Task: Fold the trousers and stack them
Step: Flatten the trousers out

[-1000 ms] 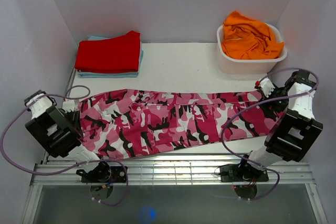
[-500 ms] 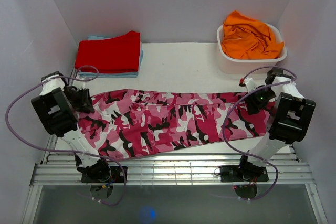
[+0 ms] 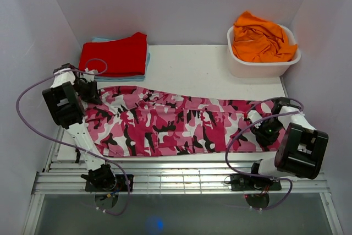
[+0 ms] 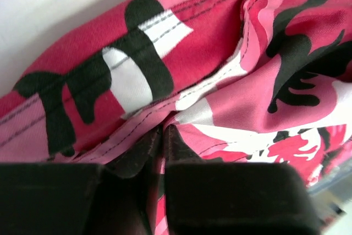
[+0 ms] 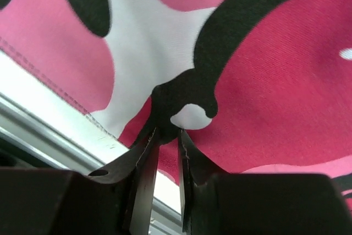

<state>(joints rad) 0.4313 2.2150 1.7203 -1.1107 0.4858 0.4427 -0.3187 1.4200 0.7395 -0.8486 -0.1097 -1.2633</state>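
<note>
The pink, magenta, white and black camouflage trousers (image 3: pixel 176 125) lie lengthwise across the table, waist end at the left and leg ends at the right. My left gripper (image 3: pixel 89 89) is at the far left corner of the waist. In the left wrist view its jaws (image 4: pixel 164 127) are nearly together with a fold of the trousers (image 4: pixel 220 53) between them. My right gripper (image 3: pixel 268 129) sits low at the leg ends. In the right wrist view its narrow jaws (image 5: pixel 168 130) are slightly open over the trousers (image 5: pixel 264 81) near the edge.
A folded red garment (image 3: pixel 114 56) lies on a light blue one at the back left. A white tub (image 3: pixel 264 64) at the back right holds a crumpled orange garment (image 3: pixel 261 39). A metal rail (image 3: pixel 181 180) runs along the near edge. White walls stand on both sides.
Both grippers came down onto the trousers and the left one closed on the cloth. The left one moved back to the waist corner, the right one toward the near edge. The waist end shifted backward.
</note>
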